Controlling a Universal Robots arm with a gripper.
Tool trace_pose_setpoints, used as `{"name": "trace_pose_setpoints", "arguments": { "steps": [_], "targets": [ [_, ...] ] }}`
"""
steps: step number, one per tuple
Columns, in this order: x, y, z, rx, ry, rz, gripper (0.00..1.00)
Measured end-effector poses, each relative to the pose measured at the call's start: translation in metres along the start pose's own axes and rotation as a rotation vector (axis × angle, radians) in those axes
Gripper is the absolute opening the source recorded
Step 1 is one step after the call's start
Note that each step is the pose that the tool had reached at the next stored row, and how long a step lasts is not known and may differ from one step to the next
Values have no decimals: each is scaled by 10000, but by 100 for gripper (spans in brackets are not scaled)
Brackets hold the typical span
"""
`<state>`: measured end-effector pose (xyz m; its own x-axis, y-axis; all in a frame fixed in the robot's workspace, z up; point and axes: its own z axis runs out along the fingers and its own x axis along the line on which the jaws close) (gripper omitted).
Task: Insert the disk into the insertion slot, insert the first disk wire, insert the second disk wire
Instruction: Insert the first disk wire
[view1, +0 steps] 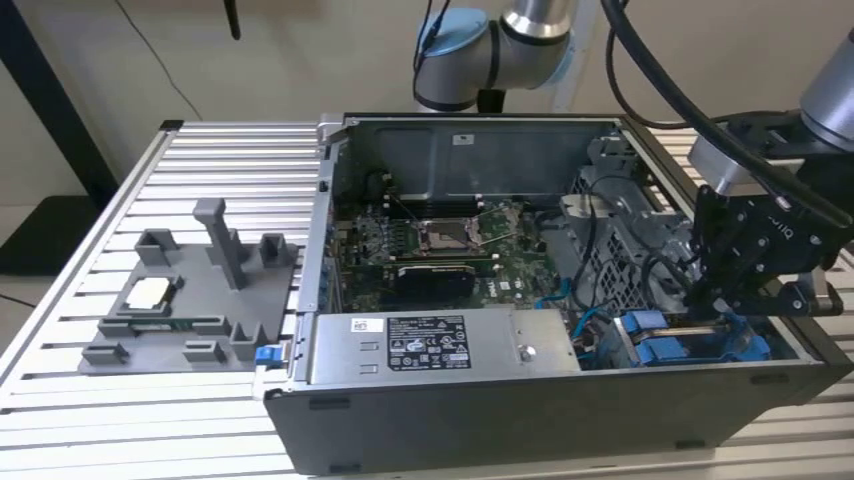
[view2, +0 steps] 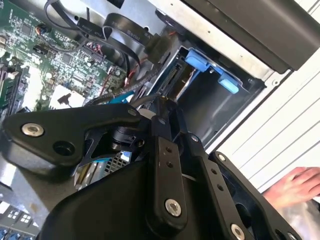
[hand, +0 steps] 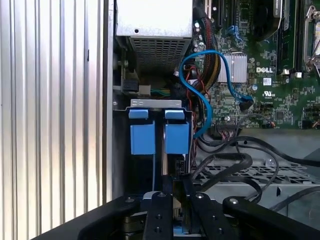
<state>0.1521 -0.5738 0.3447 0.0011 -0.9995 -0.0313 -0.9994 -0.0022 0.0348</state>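
The disk (hand: 168, 159) stands on edge in the insertion slot (hand: 121, 150), its blue carrier tabs (hand: 177, 136) at the slot's mouth. In the exterior view the slot (view1: 674, 345) is at the case's front right corner, with my gripper (view1: 727, 305) reaching down into it. In the second wrist view the black fingers (view2: 165, 150) meet at the tip (view2: 162, 106) on a black disk wire (view2: 117, 100), right at the disk's connector edge (view2: 175, 80). The wire's plug is hidden by the fingertips.
A blue cable (hand: 200, 75) and black cable bundles (hand: 235, 165) loop beside the bay over the motherboard (view1: 427, 235). The grey power supply (view1: 441, 340) lies along the case front. A grey fixture (view1: 187, 300) sits on the slatted table. A hand (view2: 295, 185) rests outside the case.
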Motion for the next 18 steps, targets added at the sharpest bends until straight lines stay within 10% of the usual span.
{"name": "trace_pose_setpoints", "arguments": {
  "steps": [18],
  "targets": [
    [-79, -156, 61, -9, -78, -305, 19]
  ]
}}
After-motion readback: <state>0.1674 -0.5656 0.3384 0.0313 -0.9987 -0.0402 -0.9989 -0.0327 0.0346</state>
